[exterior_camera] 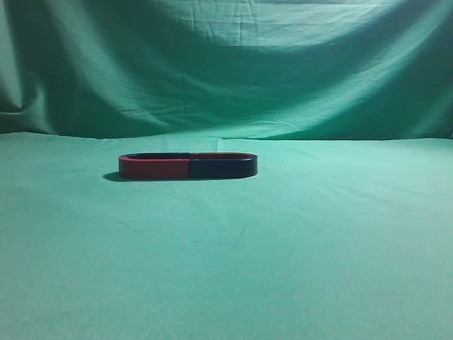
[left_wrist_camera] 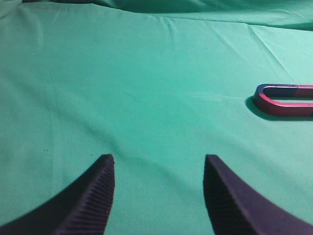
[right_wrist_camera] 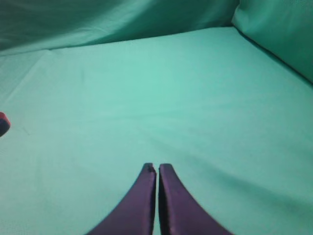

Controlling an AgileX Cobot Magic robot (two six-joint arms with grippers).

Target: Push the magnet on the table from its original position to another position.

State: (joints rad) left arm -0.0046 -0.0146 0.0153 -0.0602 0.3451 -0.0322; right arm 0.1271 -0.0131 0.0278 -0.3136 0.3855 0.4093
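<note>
Green cloth backdrop [exterior_camera: 233, 64] hangs behind, draped and creased. The tabletop [exterior_camera: 283, 255] carries the same green cloth and fills the lower part of the exterior view. No arm shows in that view.

The magnet [exterior_camera: 187, 166] is a horseshoe type lying flat on the tabletop, half red and half dark blue. In the exterior view the red half lies to the left. It sits out toward the backdrop, a little left of centre. In the left wrist view its curved end [left_wrist_camera: 286, 99] shows at the right edge, well apart from the gripper. In the right wrist view only a sliver [right_wrist_camera: 3, 123] shows at the left edge.

Left gripper [left_wrist_camera: 159, 193]: jaws part open, holding nothing, low over bare cloth, with the magnet ahead and to its right. Right gripper [right_wrist_camera: 157, 196]: fingers pressed together, nothing between them, with the magnet far off to its left.

Step in hand, by my reading: approach only. Nothing touches the magnet, so the push is not yet begun.

The next move calls for one gripper to close in on the magnet, drop to the magnet's height, set a finger against its side and slide it across the cloth. The closed right gripper looks suited as a blunt pusher. Risk: an off-centre contact may spin the magnet instead of moving it.
</note>
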